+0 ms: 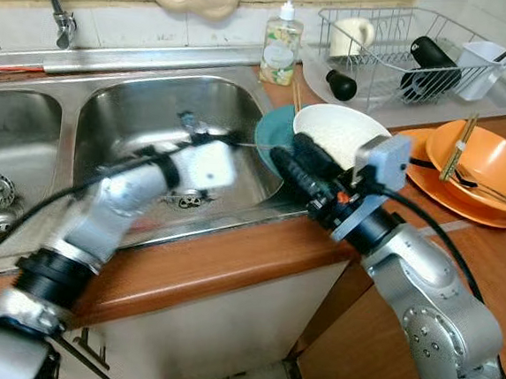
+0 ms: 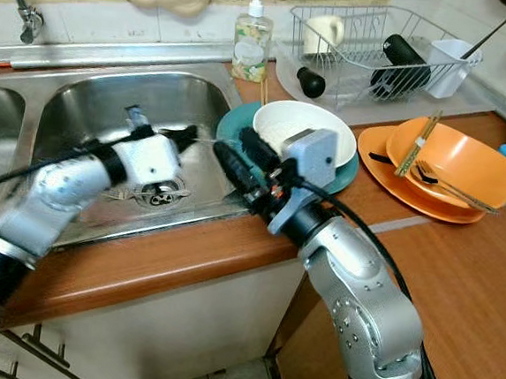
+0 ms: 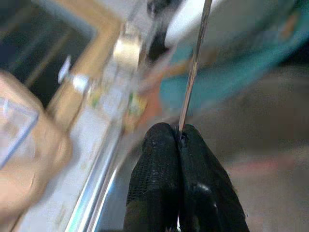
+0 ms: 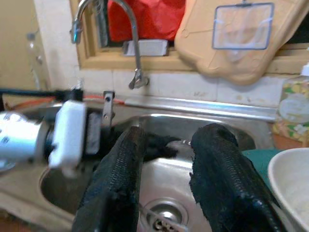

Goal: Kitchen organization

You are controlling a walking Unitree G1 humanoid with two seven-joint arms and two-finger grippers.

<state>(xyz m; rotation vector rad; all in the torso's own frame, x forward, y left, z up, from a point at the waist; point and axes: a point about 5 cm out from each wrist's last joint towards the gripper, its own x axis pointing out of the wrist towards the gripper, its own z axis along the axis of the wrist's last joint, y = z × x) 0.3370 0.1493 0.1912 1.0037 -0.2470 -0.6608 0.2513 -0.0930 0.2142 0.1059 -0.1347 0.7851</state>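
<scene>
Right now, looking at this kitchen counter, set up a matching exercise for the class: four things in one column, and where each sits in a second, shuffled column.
Things:
1. white bowl
2. soap bottle
3. black bottle
4. chopsticks

Places:
A. lying in the wire dish rack
B. resting across the orange bowl
C. standing behind the sink
D. sitting on the teal plate

Pairs: 1-D, 2-C, 3-A, 4-B

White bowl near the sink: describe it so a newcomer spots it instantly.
Find the steel sink in the wooden counter. At its right edge lies a teal plate, and the white bowl sits on it. It is the only white dish there; the bowls and plates further right are orange.
</scene>
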